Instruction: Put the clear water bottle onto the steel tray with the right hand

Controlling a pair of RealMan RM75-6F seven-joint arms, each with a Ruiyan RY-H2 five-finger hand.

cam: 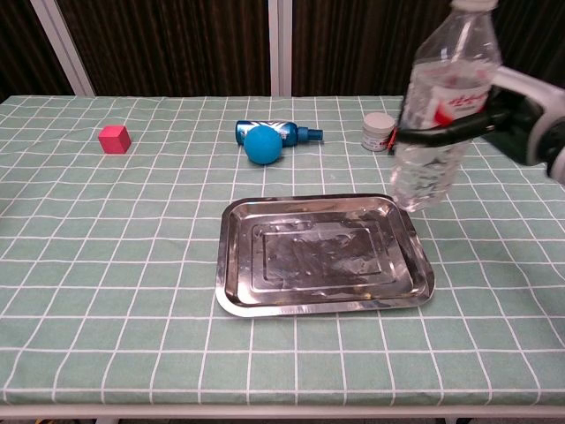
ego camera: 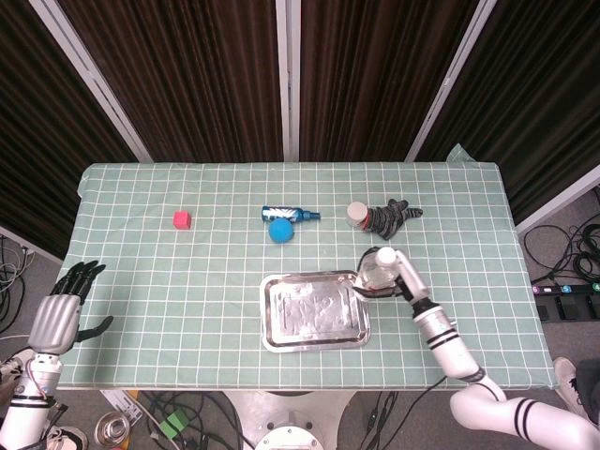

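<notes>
My right hand [cam: 494, 113] [ego camera: 392, 274] grips the clear water bottle [cam: 441, 110] [ego camera: 374, 271] around its middle. The bottle has a red-and-white label and stands upright in the air above the right edge of the steel tray [cam: 322, 253] [ego camera: 314, 310]. Its base hangs a little above the tray's right rim. Nothing lies on the tray. My left hand [ego camera: 64, 307] hovers open off the table's front-left corner, seen only in the head view.
A red cube [cam: 114, 139] sits at the far left. A blue ball [cam: 261, 145] lies against a blue spray bottle [cam: 282, 132] behind the tray. A small white jar [cam: 379, 132] stands at the back right, with a dark glove [ego camera: 394, 217] beside it.
</notes>
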